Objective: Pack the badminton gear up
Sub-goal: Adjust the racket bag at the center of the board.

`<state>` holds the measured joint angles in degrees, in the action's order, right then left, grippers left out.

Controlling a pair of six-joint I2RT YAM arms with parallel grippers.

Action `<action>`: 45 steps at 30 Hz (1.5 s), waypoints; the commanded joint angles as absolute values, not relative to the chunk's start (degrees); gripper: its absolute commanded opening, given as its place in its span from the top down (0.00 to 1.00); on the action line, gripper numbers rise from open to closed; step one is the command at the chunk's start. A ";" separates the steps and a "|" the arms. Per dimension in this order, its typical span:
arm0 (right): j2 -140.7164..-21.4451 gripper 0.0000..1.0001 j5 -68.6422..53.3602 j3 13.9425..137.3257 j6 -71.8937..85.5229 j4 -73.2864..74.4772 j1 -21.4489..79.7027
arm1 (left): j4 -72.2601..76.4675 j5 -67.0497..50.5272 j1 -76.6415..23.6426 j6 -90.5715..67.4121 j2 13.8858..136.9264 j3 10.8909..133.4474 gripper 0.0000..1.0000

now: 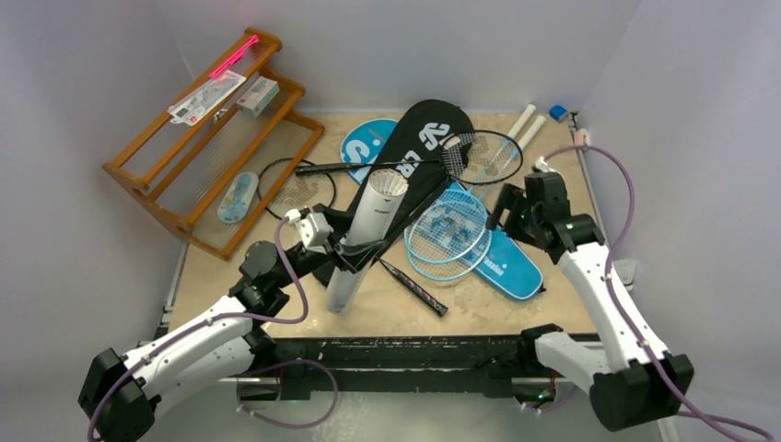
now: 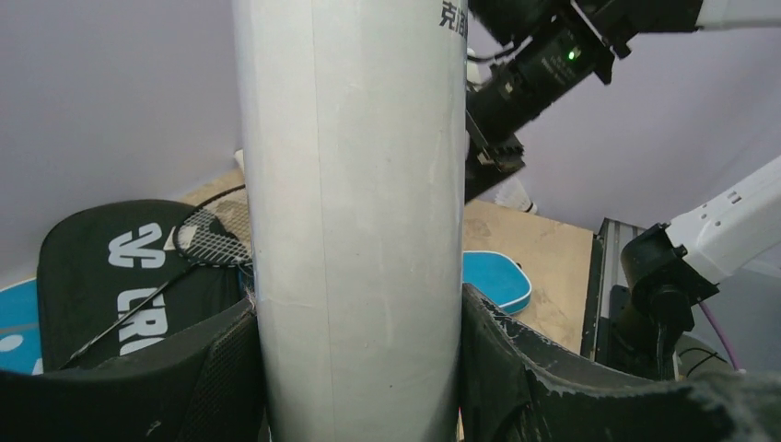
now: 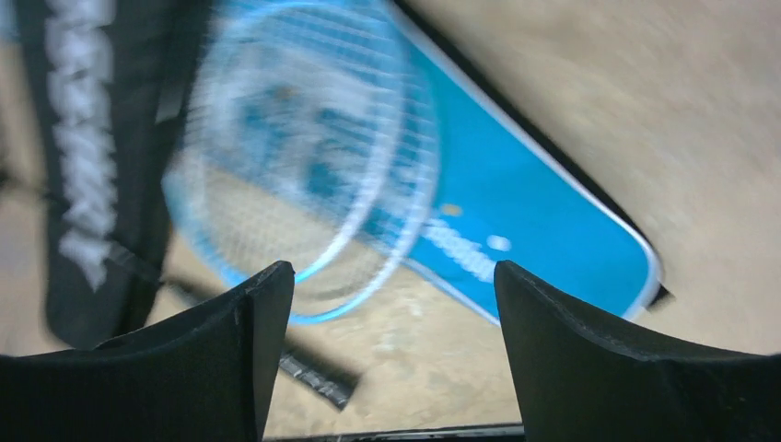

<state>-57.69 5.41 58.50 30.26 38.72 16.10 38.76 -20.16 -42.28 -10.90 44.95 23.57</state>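
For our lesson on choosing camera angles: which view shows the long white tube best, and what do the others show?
The top external view: the tube appears whole, end to end, standing tilted. The left wrist view shows only a close stretch of its side; the right wrist view shows none of it.
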 commanded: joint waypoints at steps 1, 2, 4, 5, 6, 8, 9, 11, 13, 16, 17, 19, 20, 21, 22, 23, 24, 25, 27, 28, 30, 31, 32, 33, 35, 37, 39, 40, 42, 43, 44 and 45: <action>-57.52 0.14 9.90 51.46 37.46 41.03 4.63 | 36.29 -15.86 -42.20 -10.11 43.36 23.20 0.44; -57.61 0.13 10.22 49.97 38.19 40.87 2.36 | 36.22 -15.95 -42.19 -10.25 43.31 23.19 0.44; -57.94 0.08 11.99 47.26 40.17 40.44 -2.68 | 36.36 -15.91 -42.26 -10.60 43.14 23.00 0.44; -58.12 0.06 12.67 45.80 40.97 40.00 -4.27 | 36.65 -16.02 -42.22 -10.63 43.07 22.83 0.44; -58.33 0.05 12.86 44.32 41.36 39.16 -5.82 | 36.98 -16.04 -42.26 -10.63 42.97 22.65 0.44; -58.60 0.05 12.67 41.43 42.68 36.69 -8.72 | 37.49 -16.06 -42.19 -10.49 42.83 22.35 0.44; -58.66 0.05 12.04 39.39 42.83 35.13 -10.16 | 37.60 -16.15 -42.19 -10.34 42.86 22.33 0.44; -59.17 0.05 10.19 37.25 42.74 32.50 -12.57 | 37.62 -16.47 -42.27 -10.05 42.89 22.45 0.44; -60.20 0.04 7.43 35.71 42.33 30.22 -14.04 | 37.41 -17.22 -42.21 -9.93 42.97 22.73 0.44; -62.16 0.04 0.67 34.07 41.21 27.04 -14.95 | 37.63 -18.44 -42.24 -10.38 43.17 22.85 0.44; -62.75 0.04 -2.81 33.69 40.47 26.02 -15.18 | 37.87 -18.67 -42.24 -10.57 43.27 22.74 0.44; -63.26 0.04 -9.83 33.22 38.89 24.18 -15.41 | 38.42 -18.89 -42.21 -10.88 43.10 22.29 0.44; -62.84 0.05 -13.30 32.82 38.69 23.11 -15.38 | 38.49 -18.90 -42.23 -10.85 43.02 22.18 0.44; -62.00 0.06 -17.27 32.61 38.64 22.25 -15.40 | 38.37 -18.95 -42.24 -10.89 42.84 22.08 0.44; -61.07 0.07 -20.66 32.70 38.42 22.04 -15.38 | 38.22 -18.90 -42.19 -10.82 42.68 21.99 0.44; -59.63 0.09 -23.72 32.99 38.40 21.92 -15.45 | 37.85 -18.90 -42.21 -10.67 42.27 21.94 0.44; -58.60 0.12 -25.76 33.57 38.82 21.23 -15.40 | 37.58 -18.90 -42.19 -10.56 42.00 21.97 0.44; -57.71 0.15 -28.41 34.20 39.78 20.78 -14.90 | 37.41 -18.90 -42.23 -10.48 41.80 21.95 0.44; -56.13 0.20 -34.41 34.89 42.00 19.82 -13.12 | 37.35 -18.81 -42.22 -10.31 41.67 21.89 0.44; -55.74 0.22 -35.57 35.98 42.63 19.87 -11.25 | 37.35 -18.81 -42.20 -10.17 41.69 21.95 0.44; -56.03 0.23 -35.65 39.09 43.54 20.27 -5.45 | 37.44 -18.81 -42.21 -9.90 41.91 22.07 0.44; -56.71 0.23 -35.65 40.50 44.24 20.11 -2.35 | 37.44 -18.81 -42.24 -9.79 42.09 22.21 0.44; -57.57 0.23 -35.93 42.25 44.68 19.49 0.44 | 37.39 -18.81 -42.24 -9.64 42.30 22.28 0.44; -58.50 0.23 -36.05 43.37 45.13 18.83 3.19 | 37.36 -18.81 -42.19 -9.52 42.34 22.44 0.44; -60.41 0.23 -35.59 44.97 45.72 17.60 7.22 | 37.23 -18.73 -42.19 -9.34 42.45 22.63 0.44; -61.61 0.23 -34.41 46.02 46.17 16.23 10.24 | 36.93 -18.45 -42.24 -9.17 42.41 22.80 0.44; -62.42 0.24 -34.14 46.74 46.46 14.62 12.13 | 36.47 -17.93 -42.19 -8.99 42.30 23.01 0.44; -62.86 0.24 -34.34 47.21 46.57 14.03 12.74 | 36.25 -17.73 -42.20 -8.90 42.23 23.15 0.44; -64.15 0.24 -34.99 48.34 46.31 13.23 14.08 | 35.93 -17.53 -42.23 -8.88 42.30 23.39 0.44; -64.61 0.25 -35.30 48.93 46.10 12.93 14.67 | 35.73 -17.42 -42.19 -8.88 42.40 23.60 0.44; -65.02 0.25 -35.48 49.60 45.72 12.90 15.20 | 35.50 -17.48 -42.19 -8.80 42.47 23.82 0.44; -65.26 0.26 -35.14 50.53 44.62 13.43 15.70 | 35.24 -17.49 -42.19 -8.72 42.61 24.09 0.44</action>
<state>-64.38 -32.73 45.80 45.21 16.78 13.74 34.22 -17.93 -42.28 -9.78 42.63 21.67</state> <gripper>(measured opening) 0.753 0.603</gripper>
